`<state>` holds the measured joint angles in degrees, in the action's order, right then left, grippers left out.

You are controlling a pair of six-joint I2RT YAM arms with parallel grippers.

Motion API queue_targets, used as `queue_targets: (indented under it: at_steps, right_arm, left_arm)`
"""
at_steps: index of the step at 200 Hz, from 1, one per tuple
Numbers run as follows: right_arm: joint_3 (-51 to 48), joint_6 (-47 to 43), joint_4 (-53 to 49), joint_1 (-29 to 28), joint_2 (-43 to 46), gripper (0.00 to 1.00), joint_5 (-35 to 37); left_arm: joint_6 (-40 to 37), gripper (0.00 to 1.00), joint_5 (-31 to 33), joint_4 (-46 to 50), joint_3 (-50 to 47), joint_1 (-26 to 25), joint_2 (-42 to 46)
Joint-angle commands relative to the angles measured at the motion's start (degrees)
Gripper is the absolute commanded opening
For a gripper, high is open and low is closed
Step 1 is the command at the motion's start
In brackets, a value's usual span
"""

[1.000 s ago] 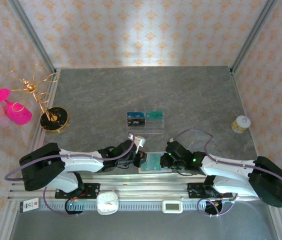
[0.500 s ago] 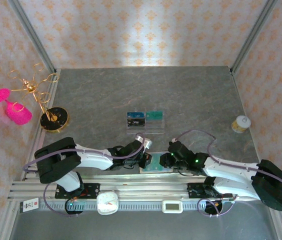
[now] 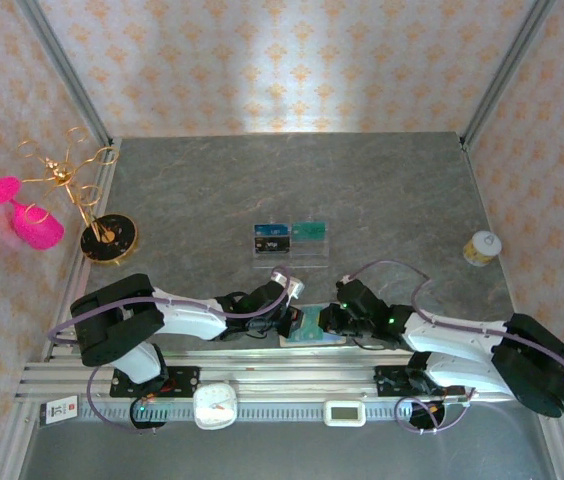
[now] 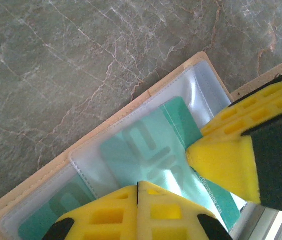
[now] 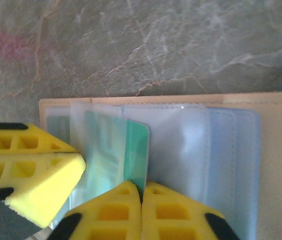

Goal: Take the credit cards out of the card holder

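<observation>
The right jaws hide the teal card's (image 5: 137, 150) lower edge.

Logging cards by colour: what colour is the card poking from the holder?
The card is teal green, clearest in the left wrist view.

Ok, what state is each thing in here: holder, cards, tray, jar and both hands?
Holder: open, lying flat.
Teal card: partly slid out of its clear sleeve.
Left hand: shut, tips over the teal card.
Right hand: shut, tips at the teal card's edge; a grip can't be confirmed.
Tray: holds three cards, lying flat.
Jar: upright.
</observation>
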<state>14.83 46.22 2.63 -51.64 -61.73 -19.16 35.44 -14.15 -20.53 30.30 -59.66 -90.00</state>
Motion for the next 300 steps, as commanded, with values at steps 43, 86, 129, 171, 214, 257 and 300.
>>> queue_targets:
  at_steps: [43, 86, 129, 171, 214, 257, 300]
  right_arm:
    - [0.73, 1.40, -19.19, 0.75, 9.20, 0.00, 14.13]
    - [6.55, -2.05, -22.68, 0.75, 13.00, 0.00, 14.42]
    - [14.38, -7.59, -21.72, 0.76, 15.04, 0.00, 12.75]
    - [13.73, -7.22, -2.26, 0.76, 18.94, 0.00, 11.38]
    - [13.30, -5.57, 18.36, 0.80, 17.41, 0.00, 13.53]
    - [14.89, -4.83, 27.33, -0.97, 12.02, 0.00, 14.40]
    - [16.05, -5.93, 32.30, -3.79, 9.37, 0.00, 16.38]
  left_arm:
    - [-0.19, 0.00, -0.44, 1.86, -3.84, -0.24, 0.42]
    - [0.35, 0.00, 0.76, 0.73, -2.70, 0.46, 5.56]
    - [1.13, 0.12, 4.59, -2.33, -4.21, 6.00, 22.07]
    - [7.19, 0.37, 2.24, -20.16, -13.43, 12.00, 34.74]
    - [13.01, 0.49, 2.25, -39.54, -19.00, 12.45, 37.35]
    - [14.67, 0.50, 4.04, -47.56, -20.64, 12.45, 38.06]
    - [14.72, 0.50, 5.05, -46.45, -20.11, 12.46, 37.92]
